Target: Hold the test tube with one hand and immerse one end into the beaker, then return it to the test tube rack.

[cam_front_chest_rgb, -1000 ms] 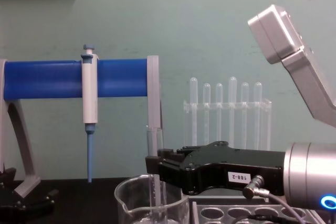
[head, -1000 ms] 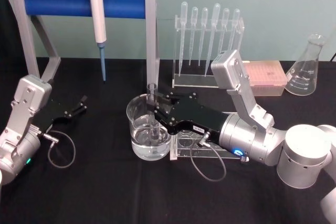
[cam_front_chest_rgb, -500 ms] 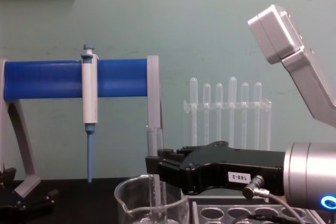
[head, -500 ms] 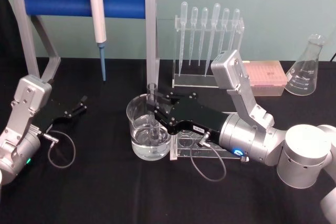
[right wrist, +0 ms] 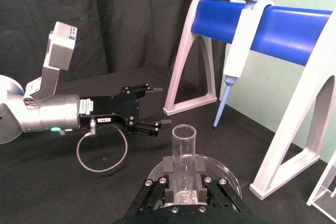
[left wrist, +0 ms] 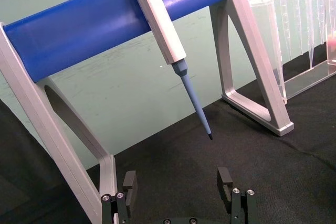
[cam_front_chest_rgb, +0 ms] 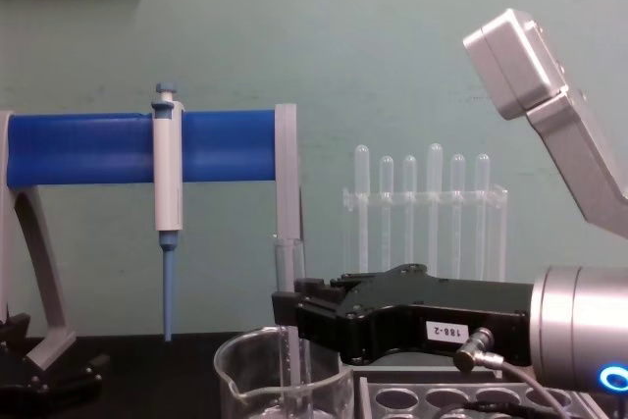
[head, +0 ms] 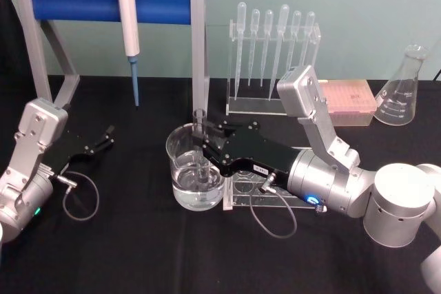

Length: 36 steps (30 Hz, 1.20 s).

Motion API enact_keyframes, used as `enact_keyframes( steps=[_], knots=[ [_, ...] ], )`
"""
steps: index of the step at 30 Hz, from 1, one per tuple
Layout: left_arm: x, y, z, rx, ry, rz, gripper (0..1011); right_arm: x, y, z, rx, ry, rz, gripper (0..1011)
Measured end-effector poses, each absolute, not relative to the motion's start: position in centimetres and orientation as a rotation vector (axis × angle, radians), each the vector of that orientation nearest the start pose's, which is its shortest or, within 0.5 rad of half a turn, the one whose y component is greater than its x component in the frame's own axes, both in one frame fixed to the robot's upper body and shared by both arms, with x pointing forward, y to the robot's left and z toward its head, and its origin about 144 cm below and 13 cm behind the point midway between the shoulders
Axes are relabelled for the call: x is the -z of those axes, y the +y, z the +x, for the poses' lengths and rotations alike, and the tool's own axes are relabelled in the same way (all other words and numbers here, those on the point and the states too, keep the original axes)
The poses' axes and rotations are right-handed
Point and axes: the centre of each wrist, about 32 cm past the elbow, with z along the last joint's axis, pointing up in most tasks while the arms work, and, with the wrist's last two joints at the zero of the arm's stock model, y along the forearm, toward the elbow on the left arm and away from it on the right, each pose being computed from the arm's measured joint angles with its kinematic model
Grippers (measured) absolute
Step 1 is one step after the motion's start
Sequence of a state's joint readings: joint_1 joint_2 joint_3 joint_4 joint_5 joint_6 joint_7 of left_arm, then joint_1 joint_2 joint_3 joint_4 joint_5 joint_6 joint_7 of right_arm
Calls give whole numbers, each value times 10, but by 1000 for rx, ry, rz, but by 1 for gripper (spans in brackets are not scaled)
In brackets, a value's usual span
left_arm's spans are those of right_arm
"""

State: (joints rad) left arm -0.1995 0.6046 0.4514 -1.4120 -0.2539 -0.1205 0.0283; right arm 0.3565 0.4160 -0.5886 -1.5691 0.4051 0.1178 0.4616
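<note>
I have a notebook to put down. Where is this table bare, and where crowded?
The table is bare along its front edge, before the beaker and the test tube rack. Another free patch lies between the left gripper and the beaker. The middle is crowded: the right gripper holds the test tube in the beaker.

My head camera looks down over the table (head: 138,253); my chest camera sits low and close, facing 12 o'clock. Both share the beaker (head: 182,170) and pipette (head: 128,25).
</note>
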Motion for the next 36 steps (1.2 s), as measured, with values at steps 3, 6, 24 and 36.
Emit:
enact_keyframes(
  steps=[3, 6, 24, 36],
  knots=[
    [-1140, 310, 489, -1248, -285, 304, 1000, -1210, -182, 509, 587, -69, -119, 224],
    [-1140, 310, 489, -1248, -285, 304, 1000, -1210, -182, 509, 587, -69, -119, 224],
    [-1140, 310, 489, -1248, -285, 304, 1000, -1210, -182, 509, 587, -69, -119, 224],
    [-1140, 310, 489, -1248, -285, 304, 1000, -1210, -182, 509, 587, -69, -119, 224]
  ],
)
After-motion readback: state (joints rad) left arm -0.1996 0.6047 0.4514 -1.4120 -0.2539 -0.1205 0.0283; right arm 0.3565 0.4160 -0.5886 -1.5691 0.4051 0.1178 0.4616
